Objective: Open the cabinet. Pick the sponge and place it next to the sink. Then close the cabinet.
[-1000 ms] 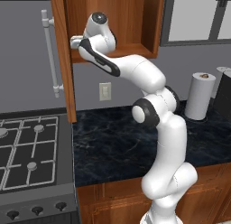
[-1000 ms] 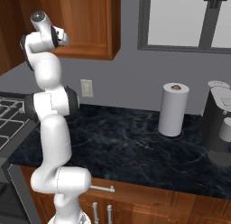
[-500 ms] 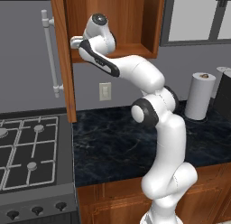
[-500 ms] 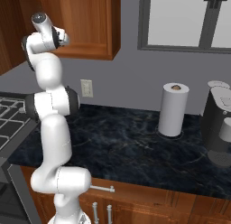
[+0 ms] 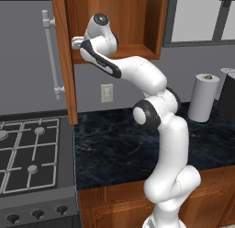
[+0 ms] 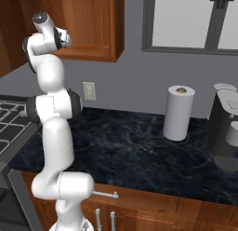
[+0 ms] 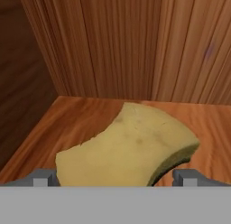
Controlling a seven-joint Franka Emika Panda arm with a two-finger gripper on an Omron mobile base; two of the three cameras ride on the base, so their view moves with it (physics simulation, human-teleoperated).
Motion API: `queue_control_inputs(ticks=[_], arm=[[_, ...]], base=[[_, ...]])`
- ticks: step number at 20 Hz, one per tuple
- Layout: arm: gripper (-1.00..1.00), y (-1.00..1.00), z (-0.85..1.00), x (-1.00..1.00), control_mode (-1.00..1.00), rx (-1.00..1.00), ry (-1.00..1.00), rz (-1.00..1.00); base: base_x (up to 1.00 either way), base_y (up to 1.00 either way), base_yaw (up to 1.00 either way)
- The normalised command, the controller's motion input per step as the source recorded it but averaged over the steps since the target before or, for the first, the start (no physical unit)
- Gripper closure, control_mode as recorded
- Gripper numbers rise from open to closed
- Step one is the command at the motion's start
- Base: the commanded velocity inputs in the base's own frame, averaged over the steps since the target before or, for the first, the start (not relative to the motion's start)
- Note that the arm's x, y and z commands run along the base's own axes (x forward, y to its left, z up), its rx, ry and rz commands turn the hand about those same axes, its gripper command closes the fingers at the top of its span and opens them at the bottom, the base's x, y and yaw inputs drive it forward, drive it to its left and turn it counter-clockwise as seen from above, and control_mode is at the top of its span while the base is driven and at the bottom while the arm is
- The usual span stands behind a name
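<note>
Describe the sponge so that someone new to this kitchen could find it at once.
Look up at the open wooden cabinet on the wall above the dark counter, where the arm reaches in. On its shelf floor, near the back wall, lies the sponge, between the gripper tips: a yellowish block with wavy edges and a dark underside.

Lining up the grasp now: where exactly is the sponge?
In the hand view the sponge lies on the cabinet floor near its back wall, directly ahead of the hand, between the two fingertips.
</note>
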Motion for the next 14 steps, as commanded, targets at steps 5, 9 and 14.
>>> queue_control_inputs(ticks=[5, 9, 14], arm=[[1.0, 0.0, 0.0, 0.0, -1.0, 0.0, 0.0, 0.0], [1.0, 0.0, 0.0, 0.0, -1.0, 0.0, 0.0, 0.0], [1.0, 0.0, 0.0, 0.0, -1.0, 0.0, 0.0, 0.0]], base=[[0.0, 0.0, 0.0], [0.0, 0.0, 0.0], [0.0, 0.0, 0.0]])
